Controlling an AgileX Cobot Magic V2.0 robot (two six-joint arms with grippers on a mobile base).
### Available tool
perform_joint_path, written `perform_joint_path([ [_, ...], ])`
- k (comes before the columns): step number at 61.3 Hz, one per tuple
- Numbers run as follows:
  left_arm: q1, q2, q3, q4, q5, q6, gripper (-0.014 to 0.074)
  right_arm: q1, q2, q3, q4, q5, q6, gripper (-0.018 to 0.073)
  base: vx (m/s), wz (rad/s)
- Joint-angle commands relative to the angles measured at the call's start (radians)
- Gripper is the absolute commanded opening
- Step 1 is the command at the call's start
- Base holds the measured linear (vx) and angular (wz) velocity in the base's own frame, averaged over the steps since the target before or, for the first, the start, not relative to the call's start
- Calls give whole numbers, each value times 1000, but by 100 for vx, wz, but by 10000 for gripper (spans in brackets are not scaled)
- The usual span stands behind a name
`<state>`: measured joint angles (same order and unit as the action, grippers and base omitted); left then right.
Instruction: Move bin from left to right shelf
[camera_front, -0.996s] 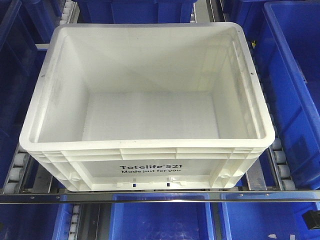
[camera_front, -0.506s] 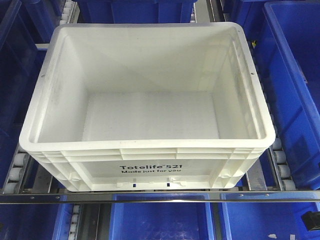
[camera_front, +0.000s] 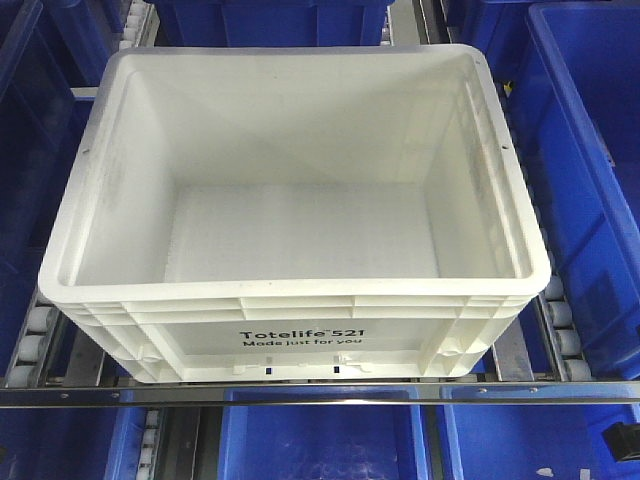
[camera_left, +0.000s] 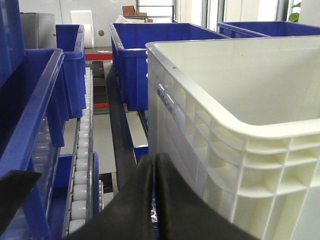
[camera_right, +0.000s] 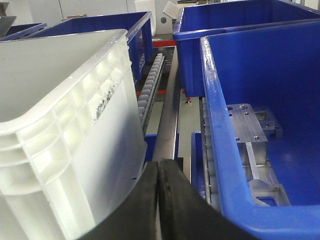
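The white bin (camera_front: 295, 215) sits on shelf rollers (camera_left: 80, 190), both grippers' jaws pressed closed beside it

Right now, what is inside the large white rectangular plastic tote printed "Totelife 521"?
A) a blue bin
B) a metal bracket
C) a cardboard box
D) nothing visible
D: the front-facing view looks straight into the large white rectangular plastic tote and shows only its bare white floor and walls.
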<state>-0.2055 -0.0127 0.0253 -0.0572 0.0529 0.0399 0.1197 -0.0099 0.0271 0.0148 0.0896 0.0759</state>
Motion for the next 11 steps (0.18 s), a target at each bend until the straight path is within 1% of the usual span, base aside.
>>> perform_joint_path([
  [1, 3, -11, -22, -3, -73, -7, -8, -5, -12, 19, -9, -73, 1, -8, 0, 0],
  [11, 3, -11, -22, -3, -73, -7, -8, -5, -12, 19, -9, -73, 1, -8, 0, 0],
])
